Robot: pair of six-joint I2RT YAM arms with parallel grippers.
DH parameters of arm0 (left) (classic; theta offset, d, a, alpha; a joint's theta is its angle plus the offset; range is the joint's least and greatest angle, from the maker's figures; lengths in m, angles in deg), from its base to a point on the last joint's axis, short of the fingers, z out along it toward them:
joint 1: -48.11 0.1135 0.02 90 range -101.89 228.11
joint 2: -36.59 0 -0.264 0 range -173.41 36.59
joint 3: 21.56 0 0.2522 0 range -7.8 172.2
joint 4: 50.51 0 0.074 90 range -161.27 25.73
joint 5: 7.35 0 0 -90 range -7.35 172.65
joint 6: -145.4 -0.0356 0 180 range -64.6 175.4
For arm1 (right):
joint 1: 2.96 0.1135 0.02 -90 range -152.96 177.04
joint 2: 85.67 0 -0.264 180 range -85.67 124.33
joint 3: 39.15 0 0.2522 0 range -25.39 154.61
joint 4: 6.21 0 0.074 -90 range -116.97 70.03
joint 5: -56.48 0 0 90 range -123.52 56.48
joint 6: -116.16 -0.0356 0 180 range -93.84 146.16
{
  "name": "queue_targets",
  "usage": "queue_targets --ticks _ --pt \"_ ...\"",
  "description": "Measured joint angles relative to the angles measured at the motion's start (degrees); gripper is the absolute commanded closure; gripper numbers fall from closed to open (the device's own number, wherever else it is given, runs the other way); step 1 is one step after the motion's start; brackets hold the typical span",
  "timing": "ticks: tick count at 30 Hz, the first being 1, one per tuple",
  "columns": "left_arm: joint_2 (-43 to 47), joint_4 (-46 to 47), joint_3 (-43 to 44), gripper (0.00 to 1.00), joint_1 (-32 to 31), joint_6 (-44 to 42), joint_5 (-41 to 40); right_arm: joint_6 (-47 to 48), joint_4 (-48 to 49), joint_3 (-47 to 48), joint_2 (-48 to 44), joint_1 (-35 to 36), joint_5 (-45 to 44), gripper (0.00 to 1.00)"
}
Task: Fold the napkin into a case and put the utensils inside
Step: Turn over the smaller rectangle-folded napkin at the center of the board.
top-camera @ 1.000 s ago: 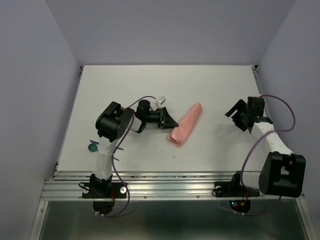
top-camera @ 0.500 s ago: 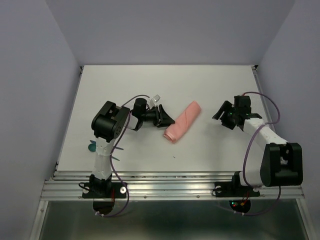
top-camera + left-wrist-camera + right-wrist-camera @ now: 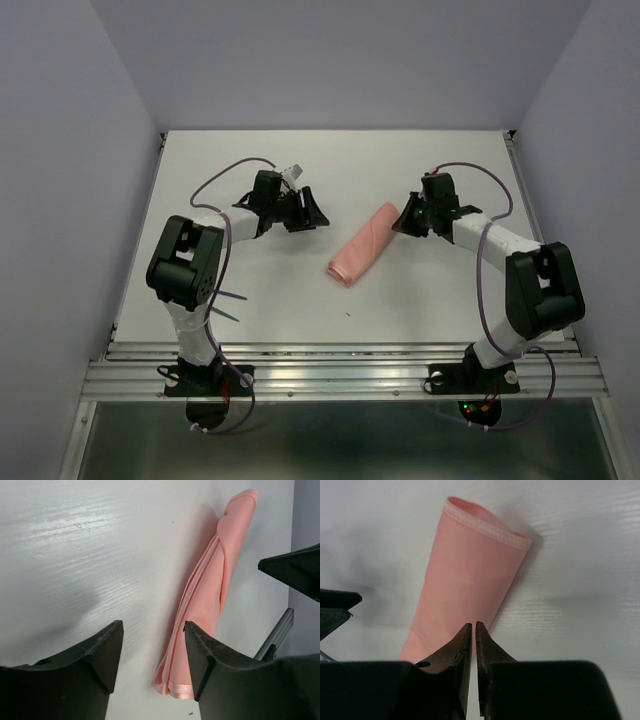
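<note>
L claw (image 3: 303, 211): jaws wide apart, bare table (image 3: 250, 160) and part of the napkin's end seen betw. them. It sits near the napkin (image 3: 365, 245), not touching.

R claw (image 3: 405, 222): tips nearly together, just a sliver betw. them, right at the napkin's far end. Can't tell if any cloth is nipped.

Napkin lies mid-table betw. my two claws, a narrow folded strip on a slant.

L wrist cam alone shows its long layered folds. R wrist cam shows a stitched hem across the end away from me, slightly open.

Only the top cam shows the utensils (image 3: 230, 297): thin dark-teal handles by my L arm, partly hidden, well apart from the napkin. It also shows the purple cables (image 3: 235, 170).
</note>
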Motion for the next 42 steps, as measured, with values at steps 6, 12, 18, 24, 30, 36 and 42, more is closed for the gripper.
queue_targets --ticks 6,12,18,24,30,36,42 --pt "7.80 -6.54 0.28 1.00 -1.05 -3.41 -3.48 0.22 1.20 6.47 7.89 0.00 0.00 0.89" --pt "10.67 -8.35 -0.68 1.00 -7.52 -4.07 -2.93 0.26 2.34 10.25 16.35 0.00 -0.42 0.89" --pt "10.32 -9.22 -0.98 1.00 -15.91 -4.13 -1.90 0.00 3.21 10.80 18.53 -0.02 -1.33 0.89" --pt "6.32 -9.57 -3.23 1.00 -16.02 -5.20 -3.76 0.02 3.19 10.80 18.38 -0.02 -1.92 0.89" --pt "1.73 -9.49 -3.78 1.00 -15.56 -6.19 -4.90 0.15 2.43 12.28 17.81 -0.02 -3.50 0.88" --pt "1.68 -9.09 -3.78 1.00 -15.58 -6.43 -5.14 0.20 2.27 16.41 18.99 -0.02 -4.85 0.88" --pt "0.59 -8.35 -2.45 1.00 -14.73 -6.91 -5.84 0.04 2.12 20.31 24.70 -0.02 -9.11 0.89"
